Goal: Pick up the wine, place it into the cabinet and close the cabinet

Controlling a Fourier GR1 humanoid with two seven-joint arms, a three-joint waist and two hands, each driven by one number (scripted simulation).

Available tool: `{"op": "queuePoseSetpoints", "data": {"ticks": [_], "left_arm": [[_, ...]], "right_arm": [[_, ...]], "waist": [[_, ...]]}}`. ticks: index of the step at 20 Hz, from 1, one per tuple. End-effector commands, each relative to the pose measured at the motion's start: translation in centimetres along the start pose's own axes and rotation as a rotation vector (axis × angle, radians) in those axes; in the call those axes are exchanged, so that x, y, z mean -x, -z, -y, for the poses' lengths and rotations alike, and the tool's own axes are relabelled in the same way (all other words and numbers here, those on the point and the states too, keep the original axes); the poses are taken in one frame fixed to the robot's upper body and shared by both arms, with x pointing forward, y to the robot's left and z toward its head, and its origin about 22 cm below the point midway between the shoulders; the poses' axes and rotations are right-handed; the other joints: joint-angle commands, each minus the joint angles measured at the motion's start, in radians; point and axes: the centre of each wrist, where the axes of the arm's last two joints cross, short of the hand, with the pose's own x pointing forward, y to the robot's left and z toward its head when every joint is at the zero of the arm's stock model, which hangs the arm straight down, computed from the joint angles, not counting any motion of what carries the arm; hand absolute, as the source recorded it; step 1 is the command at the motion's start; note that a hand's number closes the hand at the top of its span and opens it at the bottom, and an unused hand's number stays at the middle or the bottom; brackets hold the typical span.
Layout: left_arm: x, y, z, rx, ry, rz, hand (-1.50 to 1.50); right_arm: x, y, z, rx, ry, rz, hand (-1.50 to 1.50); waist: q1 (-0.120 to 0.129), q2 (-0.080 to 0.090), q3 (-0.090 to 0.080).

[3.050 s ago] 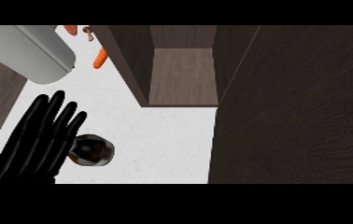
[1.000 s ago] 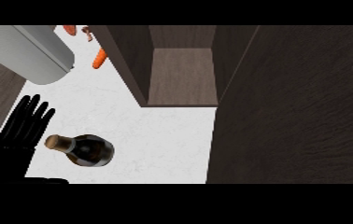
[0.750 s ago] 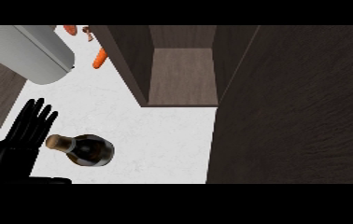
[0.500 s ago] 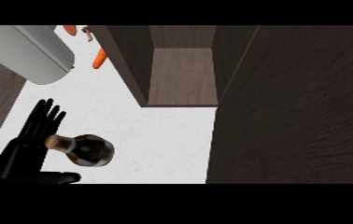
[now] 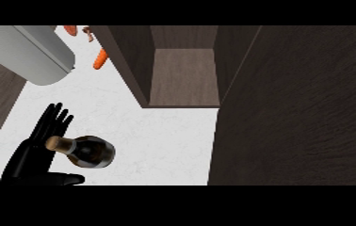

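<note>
At the kitchen counter point(image 5: 160, 140), we are looking steeply down on the opening stage of the job: the wine point(image 5: 87, 150), a dark bottle with a tan cork top, is standing on the white surface near the lower left, and the left hand point(image 5: 35, 149) is sitting right against its neck side, fingers straight and spread upward, thumb point(image 5: 59, 178) jutting out below the bottle. Nothing is curling round the glass, so we are judging the grasp as not yet made. The cabinet point(image 5: 184, 76) is standing open at upper centre, its wooden shelf bare as far as we can see, with its dark door point(image 5: 285, 107) filling the right of the view. The right hand is not appearing anywhere. A grey rounded appliance point(image 5: 38, 53) is sitting at upper left, with carrots point(image 5: 99, 60) lying just beside the cabinet's side wall. By our reading, every step is still ahead: closing on the bottle, lifting it, carrying it rightward and up onto the shelf, then swinging the door shut.
</note>
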Motion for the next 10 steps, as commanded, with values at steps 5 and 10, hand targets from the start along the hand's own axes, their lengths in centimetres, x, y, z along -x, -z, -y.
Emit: {"op": "queuePoseSetpoints", "data": {"ticks": [5,10], "left_arm": [[1.2,0.2,-1.5,-0.011,-0.002,-0.003,-1.5],[4.3,-0.2,0.7,0.005,-0.019,-0.023,-1.5]], "right_arm": [[-2.6,-2.3,-0.5,-0.019,0.033,0.058,-1.5],[-2.4,-0.9,1.0,-0.019,0.027,0.047,-1.5]], "waist": [[0.002,0.0,0.0],[0.003,0.001,0.0]]}}
